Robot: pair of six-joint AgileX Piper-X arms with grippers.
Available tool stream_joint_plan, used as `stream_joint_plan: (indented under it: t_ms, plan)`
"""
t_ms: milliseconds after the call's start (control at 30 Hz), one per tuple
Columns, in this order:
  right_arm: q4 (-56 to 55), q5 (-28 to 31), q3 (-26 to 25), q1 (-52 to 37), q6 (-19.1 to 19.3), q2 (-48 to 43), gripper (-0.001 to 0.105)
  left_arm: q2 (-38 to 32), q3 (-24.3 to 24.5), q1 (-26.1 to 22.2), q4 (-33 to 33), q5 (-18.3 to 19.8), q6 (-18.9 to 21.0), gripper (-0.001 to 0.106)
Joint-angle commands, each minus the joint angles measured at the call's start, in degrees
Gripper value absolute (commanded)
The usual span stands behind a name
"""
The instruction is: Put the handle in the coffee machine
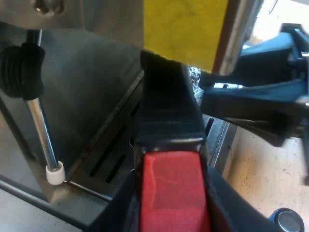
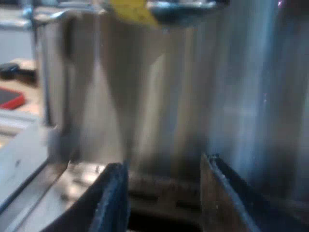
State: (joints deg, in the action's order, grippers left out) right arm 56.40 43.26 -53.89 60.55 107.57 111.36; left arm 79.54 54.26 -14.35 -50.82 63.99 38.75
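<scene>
While the left fingers clamp the red-ended handle at the front of the espresso machine, the right fingers stand apart, empty. Advised: seat squarely upward, then twist to lock.

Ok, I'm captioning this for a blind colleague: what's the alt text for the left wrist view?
The left gripper clasps the red end of the dark handle, which points at the front of the espresso machine, above its slotted drip tray. A steam wand hangs nearby, and the right gripper is close to the tray's edge.
</scene>
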Motion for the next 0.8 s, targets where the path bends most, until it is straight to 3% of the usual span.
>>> stream_joint_plan:
  t_ms: [33,367,800]
  plan:
    - [2.0,1.0,-3.0,-0.6,1.8,1.6,0.035,-1.2,1.0,-0.1,-0.5,11.1,-0.1,0.0]
    - [3.4,3.0,-10.9,-2.8,2.4,5.8,0.032,-1.2,1.0,-0.1,-0.5,11.0,-0.1,0.0]
    - [4.4,4.5,-15.5,-3.7,3.7,6.0,0.032,-1.2,1.0,-0.1,-0.5,11.0,-0.1,0.0]
